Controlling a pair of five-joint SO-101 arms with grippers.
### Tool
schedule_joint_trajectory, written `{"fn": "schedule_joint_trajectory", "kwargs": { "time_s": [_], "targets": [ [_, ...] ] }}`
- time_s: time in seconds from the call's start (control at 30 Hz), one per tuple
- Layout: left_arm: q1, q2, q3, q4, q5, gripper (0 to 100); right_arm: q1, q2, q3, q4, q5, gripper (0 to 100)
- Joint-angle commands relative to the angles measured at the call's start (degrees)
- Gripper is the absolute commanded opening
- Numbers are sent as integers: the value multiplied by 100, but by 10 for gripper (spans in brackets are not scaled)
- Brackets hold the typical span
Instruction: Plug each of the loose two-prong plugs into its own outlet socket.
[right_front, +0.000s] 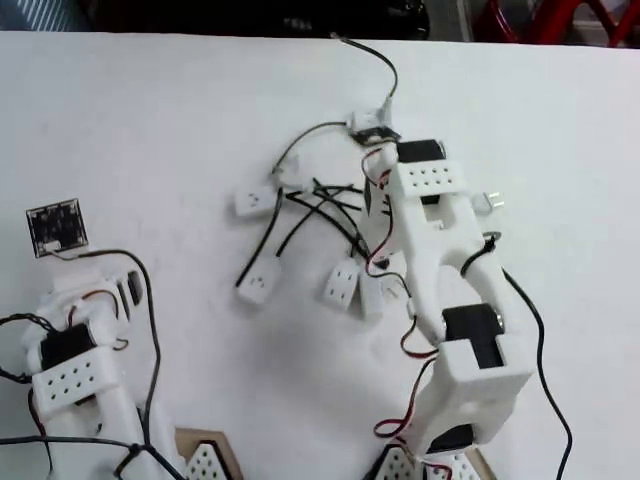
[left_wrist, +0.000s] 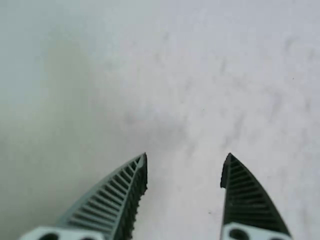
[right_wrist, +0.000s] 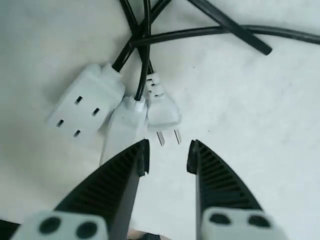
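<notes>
- High view: right arm (right_front: 430, 230) lies from the near edge out over the cord tangle (right_front: 320, 205) at mid-table. Left arm (right_front: 75, 370) sits at the near left corner, well apart from the tangle.
- White sockets ring the tangle: far-left socket (right_front: 255, 202), near-left socket (right_front: 258, 286), and a socket pair (right_front: 343, 282) lying side by side, close against the right arm.
- Small two-pin piece (right_front: 490, 202) on the other side of the right arm, just beside it, pins pointing away from the arm. Cannot tell if it has a cord.
- Black square board (right_front: 55, 225) just beyond the left arm.
- Left wrist view: left gripper (left_wrist: 185, 170) with fingers wide apart, over bare table (left_wrist: 200, 75), gripping nothing.
- Right wrist view: right gripper (right_wrist: 167, 155) with fingers apart, nothing between them.
- Plug (right_wrist: 162, 112) flat on the table, long axis running from its ribbed cord end to the prongs. Prongs point at the gap between the fingers, just short of the tips, not touching.
- White body (right_wrist: 122, 132) lies alongside the plug, touching it, with one fingertip (right_wrist: 142, 155) at its near end.
- Four-slot socket (right_wrist: 82, 107) beyond that, slots up.
- Black cords (right_wrist: 200, 32) cross behind all three.
</notes>
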Motion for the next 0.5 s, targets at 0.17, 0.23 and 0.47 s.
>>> {"fn": "schedule_joint_trajectory", "kwargs": {
  "time_s": [0.17, 0.23, 0.47],
  "targets": [
    [66, -119, -26, -132, 9, 244, -154, 769, -44, -66, 229, 131],
    [66, -119, -26, -132, 9, 244, -215, 989, -70, -75, 229, 131],
    [66, -119, -26, -132, 9, 244, -251, 1288, -70, -391, 220, 128]
  ]
}}
